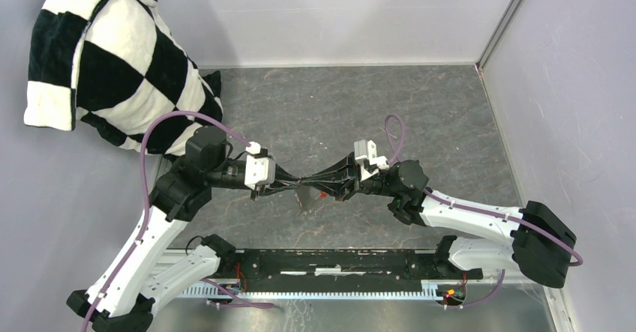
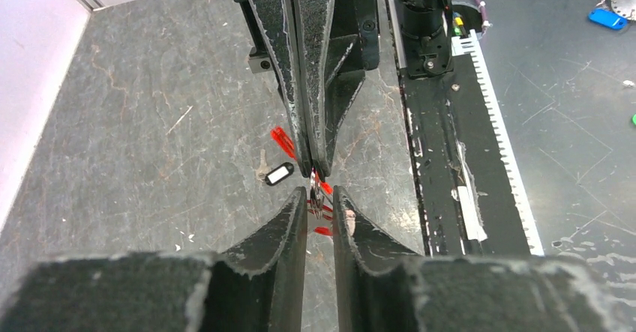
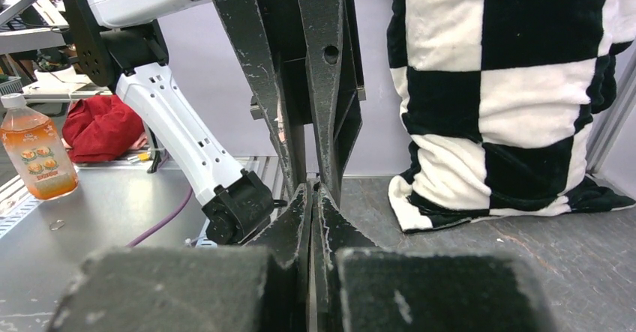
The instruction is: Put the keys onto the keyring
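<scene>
My two grippers meet tip to tip above the middle of the grey table. My right gripper is shut, and in the left wrist view its tip pinches the thin silvery keyring. My left gripper has its fingers a narrow gap apart with the ring between the tips. Red pieces show round the ring; I cannot tell the fob from the red-headed key. The black-headed key, with a white label, lies on the table just left of the grippers. In the right wrist view the ring is hidden between the shut fingers.
A black-and-white checked pillow leans in the far left corner and also shows in the right wrist view. Walls close the back and right sides. The black base rail runs along the near edge.
</scene>
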`<move>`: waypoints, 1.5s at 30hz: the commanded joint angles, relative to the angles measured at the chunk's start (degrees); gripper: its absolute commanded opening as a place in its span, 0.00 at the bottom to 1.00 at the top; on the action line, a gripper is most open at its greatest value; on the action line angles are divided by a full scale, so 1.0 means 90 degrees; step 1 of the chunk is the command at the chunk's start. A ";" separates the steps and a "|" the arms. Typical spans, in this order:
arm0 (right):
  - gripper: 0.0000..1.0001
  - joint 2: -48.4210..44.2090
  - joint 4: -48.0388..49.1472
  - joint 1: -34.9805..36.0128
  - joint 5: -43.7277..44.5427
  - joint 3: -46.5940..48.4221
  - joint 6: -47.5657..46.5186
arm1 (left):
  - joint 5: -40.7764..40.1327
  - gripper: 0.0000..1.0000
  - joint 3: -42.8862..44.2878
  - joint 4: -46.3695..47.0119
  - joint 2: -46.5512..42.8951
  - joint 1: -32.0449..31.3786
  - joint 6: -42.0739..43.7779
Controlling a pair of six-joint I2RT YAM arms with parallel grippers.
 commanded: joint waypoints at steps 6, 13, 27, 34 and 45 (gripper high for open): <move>0.01 -0.0183 0.0276 0.0033 -0.0076 0.0293 0.0001 | 0.0103 0.34 0.0274 -0.0225 -0.0018 -0.0008 0.0178; 0.00 -0.0126 0.0353 0.0036 -0.0233 0.0311 0.0146 | 0.0209 0.19 0.0304 -0.0336 0.0027 -0.0005 0.0312; 0.24 -0.0322 -0.2697 -0.0028 -0.0528 0.1297 -0.0990 | 0.0099 0.02 0.0410 -0.0585 0.0050 -0.0010 0.0441; 0.37 -0.0201 -0.6373 -0.0037 -0.0239 0.2876 -0.2877 | 0.0000 0.02 0.0519 -0.0548 0.0189 -0.0006 -0.0015; 0.33 0.0439 -0.8806 -0.0027 -0.0375 0.4523 -0.3765 | -0.0103 0.02 0.0441 -0.0475 0.0197 -0.0008 -0.0142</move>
